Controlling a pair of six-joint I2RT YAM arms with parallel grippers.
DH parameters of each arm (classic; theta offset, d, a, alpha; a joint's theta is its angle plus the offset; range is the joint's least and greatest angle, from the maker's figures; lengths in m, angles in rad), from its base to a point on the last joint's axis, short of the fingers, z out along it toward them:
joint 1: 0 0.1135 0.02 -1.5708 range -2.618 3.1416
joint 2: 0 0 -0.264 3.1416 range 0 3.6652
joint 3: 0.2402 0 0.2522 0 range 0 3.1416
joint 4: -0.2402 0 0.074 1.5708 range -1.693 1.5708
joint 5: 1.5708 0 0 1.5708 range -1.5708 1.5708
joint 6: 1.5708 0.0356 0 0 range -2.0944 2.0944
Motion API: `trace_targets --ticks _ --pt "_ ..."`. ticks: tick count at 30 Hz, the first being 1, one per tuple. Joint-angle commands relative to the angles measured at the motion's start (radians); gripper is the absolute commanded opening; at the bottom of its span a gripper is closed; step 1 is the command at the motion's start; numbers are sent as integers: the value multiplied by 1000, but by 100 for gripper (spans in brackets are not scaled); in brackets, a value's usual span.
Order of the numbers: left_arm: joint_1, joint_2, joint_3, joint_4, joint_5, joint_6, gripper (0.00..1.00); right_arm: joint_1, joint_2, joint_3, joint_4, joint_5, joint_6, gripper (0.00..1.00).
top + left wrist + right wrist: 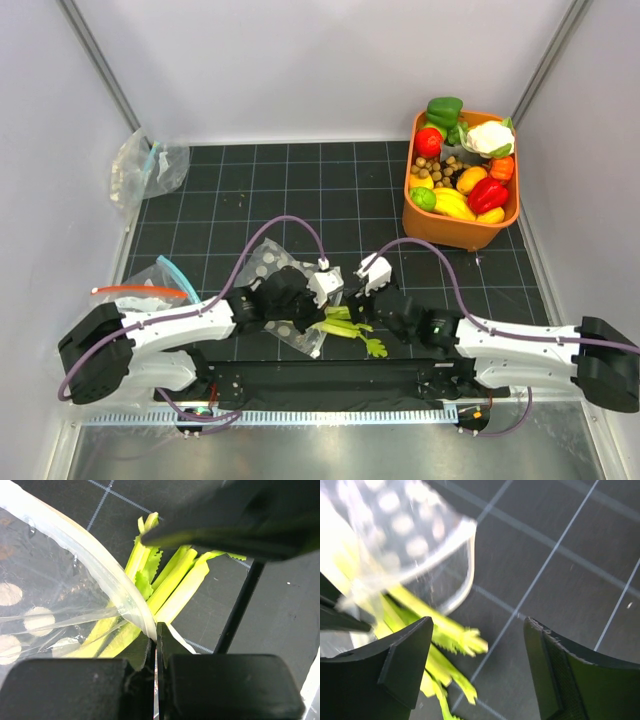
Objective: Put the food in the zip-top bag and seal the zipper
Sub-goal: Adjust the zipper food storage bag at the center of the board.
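Observation:
The dotted zip-top bag lies at the front centre of the mat. My left gripper is shut on its mouth edge; in the left wrist view the jaws pinch the pale zipper strip. The celery stalk lies partly inside the bag, and its leafy end sticks out of the mouth. My right gripper is open just right of the bag mouth, and its fingers straddle the leafy celery end without touching it. Two red toy vegetables sit in the orange bin.
The orange bin of mixed toy produce stands at the back right. A clear bag with a teal strip lies at the back left. A bag with a red-orange strip lies by the left arm. Grey walls enclose the mat.

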Motion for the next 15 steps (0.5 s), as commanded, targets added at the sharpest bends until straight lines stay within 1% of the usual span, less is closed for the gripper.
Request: trace_targets --ticks 1,4,6,7,8,9,10,11,14,15 --pt "-6 4 39 -6 22 20 0 -23 -62 -10 139 17 -121 78" --pt "-6 6 39 -7 26 19 1 -68 -76 0 159 -23 -119 80" --pt "-6 4 38 -7 31 19 1 -138 -85 -5 182 -92 -83 80" --pt "-6 3 36 -7 31 17 2 -169 -90 -11 199 -119 -25 81" --pt "-6 1 35 -7 31 17 2 -245 -93 -16 210 -180 11 81" --pt "-6 0 35 -4 29 17 2 -282 -92 -19 219 -214 40 81" --pt "-6 1 33 -3 31 17 2 -316 -85 -20 240 -259 109 81" --pt "-7 1 32 -1 29 15 2 -376 -76 -19 251 -340 129 81" --pt "-7 3 32 3 31 15 2 -418 -30 7 285 -483 187 81" --pt "-7 4 32 2 31 14 2 -427 -18 13 294 -509 195 82"
